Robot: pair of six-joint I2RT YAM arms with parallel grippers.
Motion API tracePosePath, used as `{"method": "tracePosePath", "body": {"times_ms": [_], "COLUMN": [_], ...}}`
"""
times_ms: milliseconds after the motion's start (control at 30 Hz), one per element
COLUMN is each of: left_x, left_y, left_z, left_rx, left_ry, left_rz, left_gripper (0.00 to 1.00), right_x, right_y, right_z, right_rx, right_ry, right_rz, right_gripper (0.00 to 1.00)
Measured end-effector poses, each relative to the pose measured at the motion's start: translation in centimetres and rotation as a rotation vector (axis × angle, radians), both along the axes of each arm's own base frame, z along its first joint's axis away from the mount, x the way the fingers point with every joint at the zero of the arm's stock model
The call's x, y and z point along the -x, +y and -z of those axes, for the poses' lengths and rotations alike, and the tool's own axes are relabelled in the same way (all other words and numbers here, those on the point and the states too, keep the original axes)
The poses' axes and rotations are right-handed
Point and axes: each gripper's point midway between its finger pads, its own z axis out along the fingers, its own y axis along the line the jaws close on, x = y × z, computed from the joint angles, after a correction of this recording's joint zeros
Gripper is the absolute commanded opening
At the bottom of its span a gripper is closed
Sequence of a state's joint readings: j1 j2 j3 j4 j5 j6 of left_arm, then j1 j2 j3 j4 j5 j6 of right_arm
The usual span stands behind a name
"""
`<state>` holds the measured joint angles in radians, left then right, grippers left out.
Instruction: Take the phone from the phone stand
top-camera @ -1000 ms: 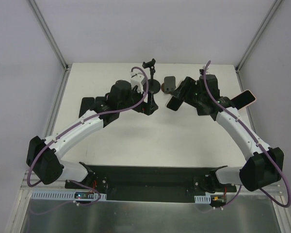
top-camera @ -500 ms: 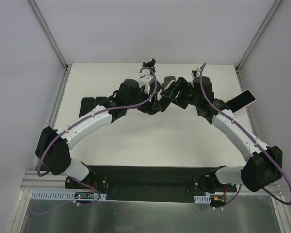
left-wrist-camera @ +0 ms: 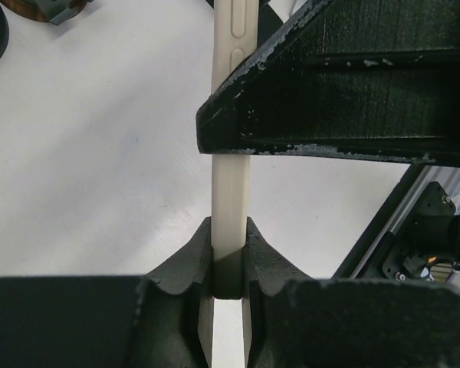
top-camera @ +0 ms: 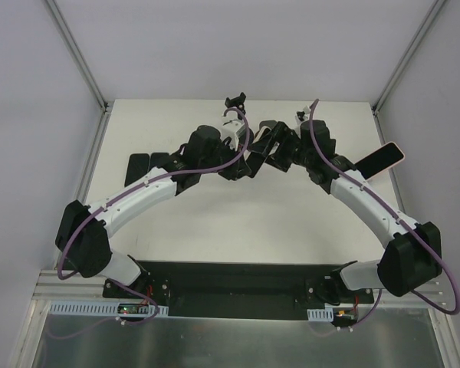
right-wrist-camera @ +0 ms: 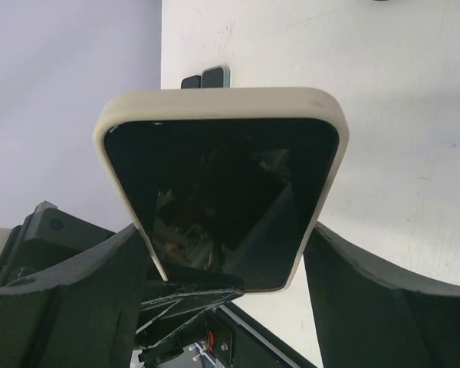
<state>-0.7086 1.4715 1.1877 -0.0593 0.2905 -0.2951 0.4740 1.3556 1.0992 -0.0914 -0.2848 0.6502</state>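
Observation:
The phone point(right-wrist-camera: 222, 184), dark-screened in a cream case, hangs in the air between my two arms, off the phone stand. My right gripper point(right-wrist-camera: 225, 234) is shut across its width, a finger against each long side. Edge-on in the left wrist view, the phone point(left-wrist-camera: 230, 176) is pinched at its lower end by my left gripper point(left-wrist-camera: 230, 234), which is shut on it. The right gripper's black finger point(left-wrist-camera: 337, 92) crosses just above. Seen from above, the left gripper point(top-camera: 248, 162) and right gripper point(top-camera: 272, 153) meet at the table's back middle. The stand's clamp head point(top-camera: 234, 100) rises just behind them.
A pink-cased phone point(top-camera: 383, 158) lies tilted at the right edge. Two dark phones point(top-camera: 142, 162) lie at the left, also seen as dark phones point(right-wrist-camera: 203, 77) in the right wrist view. Another dark device point(top-camera: 270, 126) sits behind the grippers. Frame posts stand at the back corners.
My left arm swung right to the phone and its jaws went from wide open to shut on the phone's edge. My right arm carried the phone a little left and back.

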Motion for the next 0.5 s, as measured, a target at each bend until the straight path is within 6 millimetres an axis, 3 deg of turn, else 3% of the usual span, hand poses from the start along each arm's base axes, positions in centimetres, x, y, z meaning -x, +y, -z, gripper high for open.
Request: {"method": "tracePosePath", "body": {"times_ms": [67, 100, 233, 400, 500], "left_x": [0.2, 0.3, 0.8, 1.0, 0.2], "left_y": [0.1, 0.2, 1.0, 4.1, 7.4], "left_z": [0.0, 0.0, 0.2, 2.2, 4.2], "left_rx": [-0.003, -0.004, -0.009, -0.049, -0.066], "left_ry": [-0.001, -0.002, -0.014, 0.009, 0.061], "left_rz": [0.002, 0.002, -0.014, -0.087, -0.195], "left_gripper": [0.0, 0.0, 0.0, 0.0, 0.0], "right_x": [0.0, 0.0, 0.5, -0.2, -1.0], "right_y": [0.3, 0.4, 0.9, 0.5, -0.4], "right_z": [0.0, 0.0, 0.0, -0.9, -1.3], "right_rx": [-0.007, -0.011, -0.016, 0.005, 0.029], "right_ry": [-0.001, -0.001, 0.0, -0.053, -0.081], "right_rz": [-0.012, -0.018, -0.053, -0.058, -0.045], "right_gripper": [0.57, 0.72, 0.97, 0.96, 0.96]}}
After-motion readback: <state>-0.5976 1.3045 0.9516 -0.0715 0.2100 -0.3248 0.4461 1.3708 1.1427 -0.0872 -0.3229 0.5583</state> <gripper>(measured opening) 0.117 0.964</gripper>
